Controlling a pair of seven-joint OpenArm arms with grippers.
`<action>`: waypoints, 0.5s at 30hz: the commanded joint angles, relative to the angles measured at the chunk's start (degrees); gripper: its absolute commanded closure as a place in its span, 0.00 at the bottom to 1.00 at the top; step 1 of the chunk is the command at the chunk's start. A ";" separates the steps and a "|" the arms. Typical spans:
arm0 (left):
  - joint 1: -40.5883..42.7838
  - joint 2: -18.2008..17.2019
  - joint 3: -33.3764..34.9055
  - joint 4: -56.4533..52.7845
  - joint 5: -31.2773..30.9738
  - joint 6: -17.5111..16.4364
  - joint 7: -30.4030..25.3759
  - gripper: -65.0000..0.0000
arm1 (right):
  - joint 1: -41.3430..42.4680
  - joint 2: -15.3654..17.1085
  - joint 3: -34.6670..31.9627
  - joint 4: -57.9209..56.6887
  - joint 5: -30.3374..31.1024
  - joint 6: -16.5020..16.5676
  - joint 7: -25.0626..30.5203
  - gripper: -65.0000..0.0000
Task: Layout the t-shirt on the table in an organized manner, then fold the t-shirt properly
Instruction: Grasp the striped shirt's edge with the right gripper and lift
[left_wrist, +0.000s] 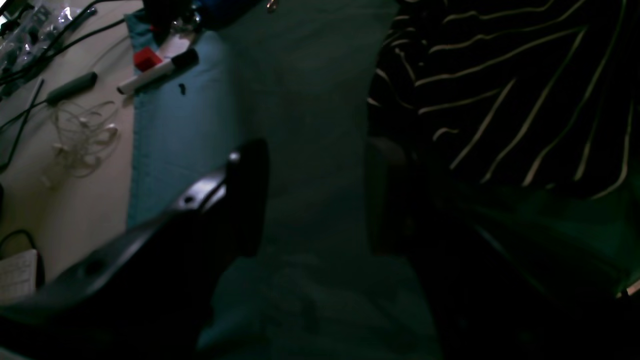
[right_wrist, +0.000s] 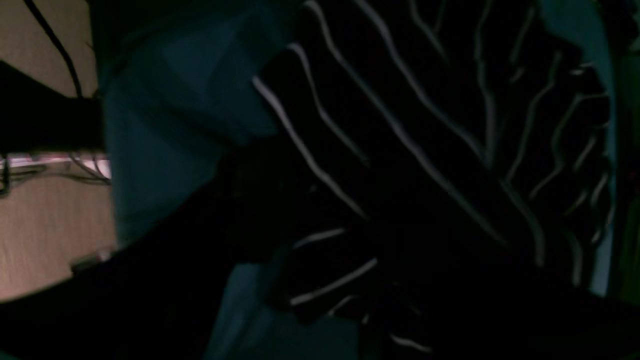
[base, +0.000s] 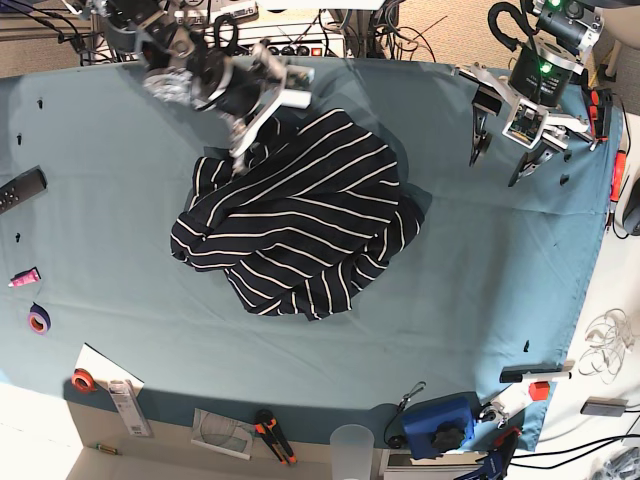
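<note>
The t-shirt (base: 300, 225), dark with thin white stripes, lies crumpled in a heap in the middle of the table (base: 480, 300). My right gripper (base: 243, 140) hangs over the heap's upper-left edge. In the right wrist view its dark fingers stand spread with striped t-shirt fabric (right_wrist: 400, 140) in the gap; whether they touch it I cannot tell. My left gripper (base: 505, 150) is open above bare teal cloth at the far right, apart from the shirt. In the left wrist view the left gripper (left_wrist: 315, 200) has only cloth between its fingers, and the t-shirt (left_wrist: 500, 90) lies to the upper right.
A remote (base: 20, 190), a pink marker (base: 22, 278) and tape rolls (base: 38, 320) lie along the left side. Pliers (base: 272, 438), a clear cup (base: 350, 445) and a blue object (base: 440, 425) sit at the near edge. A marker pen (left_wrist: 157, 72) and a cable tangle (left_wrist: 82, 137) lie at the table's right edge.
</note>
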 joint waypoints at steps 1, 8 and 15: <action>0.35 -0.24 -0.17 0.87 -0.59 0.42 -1.27 0.52 | 1.31 -0.22 -0.17 -0.44 -0.87 -2.08 0.87 0.56; 0.35 -0.24 -0.17 0.87 -0.61 0.42 -1.27 0.52 | 7.17 -5.64 -2.14 -9.55 -0.70 -3.63 1.31 0.56; 0.33 -0.24 -0.17 0.87 -0.61 0.42 -1.29 0.52 | 12.13 -9.07 -10.32 -18.99 -2.10 -4.22 1.11 0.56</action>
